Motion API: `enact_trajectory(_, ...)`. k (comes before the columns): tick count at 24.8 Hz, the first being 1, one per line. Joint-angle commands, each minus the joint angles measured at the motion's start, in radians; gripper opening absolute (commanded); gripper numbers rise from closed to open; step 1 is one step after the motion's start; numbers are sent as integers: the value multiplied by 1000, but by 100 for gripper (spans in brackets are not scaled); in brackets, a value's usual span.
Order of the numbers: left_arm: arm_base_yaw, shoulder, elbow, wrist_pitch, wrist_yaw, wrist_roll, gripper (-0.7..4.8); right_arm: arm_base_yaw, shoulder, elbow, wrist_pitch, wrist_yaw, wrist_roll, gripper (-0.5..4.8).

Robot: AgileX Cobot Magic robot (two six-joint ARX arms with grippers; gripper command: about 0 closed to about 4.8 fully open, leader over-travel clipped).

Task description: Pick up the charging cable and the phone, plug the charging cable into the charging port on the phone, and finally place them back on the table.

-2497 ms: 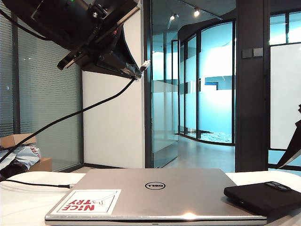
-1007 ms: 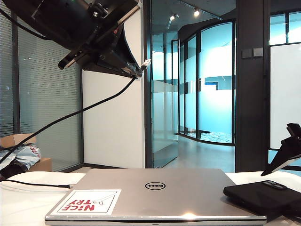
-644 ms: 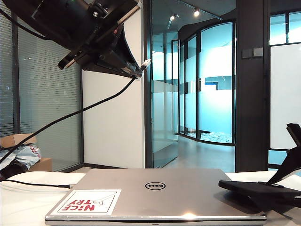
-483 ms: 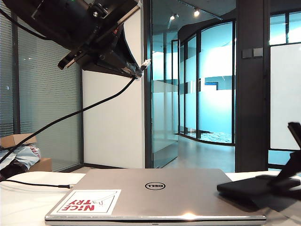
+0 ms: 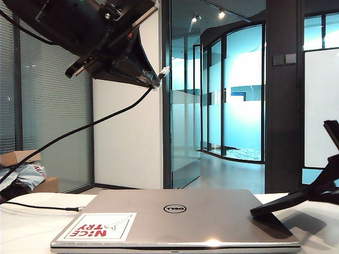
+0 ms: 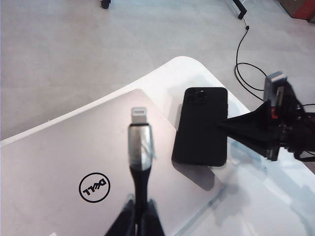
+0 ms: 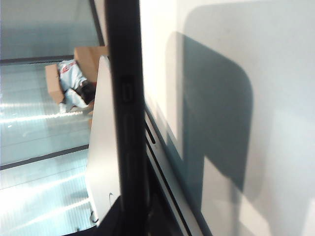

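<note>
Left end effector (image 5: 151, 79) clamped, raised high; right end effector (image 6: 231, 129) clamped, low.

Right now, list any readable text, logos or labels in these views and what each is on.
"DELL": round logo on the silver laptop lid, also seen from the left wrist view.
"NICE TRY": red letters on the white sticker at the lid's near-left corner, upside down to the exterior camera.
Phone: no readable marking.
Charging cable connector: no readable text.
Nothing else is legible.

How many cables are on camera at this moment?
2. The charging cable hangs from the shut left gripper above the laptop; another black cable lies on the table, left. More may be hidden.
</note>
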Motion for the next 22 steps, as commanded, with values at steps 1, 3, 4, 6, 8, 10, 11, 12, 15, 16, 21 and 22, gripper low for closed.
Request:
enact_trajectory(1,1,-4,7,12,1,2,-7,0,-179,6,-178,8,-121,-9)
enact_trajectory(3,1,-4,7,12,1,2,-7,0,-284,9,-318,23,-184,-9)
enact_trajectory(4,1,-4,7,12,1,2,-7,0,-351,16,-420,36,-228,-9)
enact_trajectory(6,1,-4,7,12,1,2,-7,0,-460,37,-597,58,-305,-9)
enact_trajectory(8,1,-4,7,12,1,2,-7,1,-573,78,-814,89,-413,-9)
enact_trajectory(10,1,-3,7,12,1,2,-7,4,-697,170,-1126,161,-611,-9)
enact_trajectory(11,1,-3,7,12,1,2,-7,4,-741,234,-1287,198,-715,-9)
enact_trajectory(12,1,-3,7,12,1,2,-7,4,-753,273,-1361,211,-763,-9)
enact_trajectory(15,1,-3,7,12,1,2,-7,4,-750,364,-1495,210,-852,-9)
enact_trajectory(16,1,-3,7,12,1,2,-7,4,-739,411,-1558,209,-890,-9)
enact_trajectory(21,1,-3,7,12,1,2,-7,6,-676,501,-1716,259,-996,-9)
enact_trajectory(22,1,-3,7,12,1,2,-7,10,-659,515,-1744,286,-1022,-9)
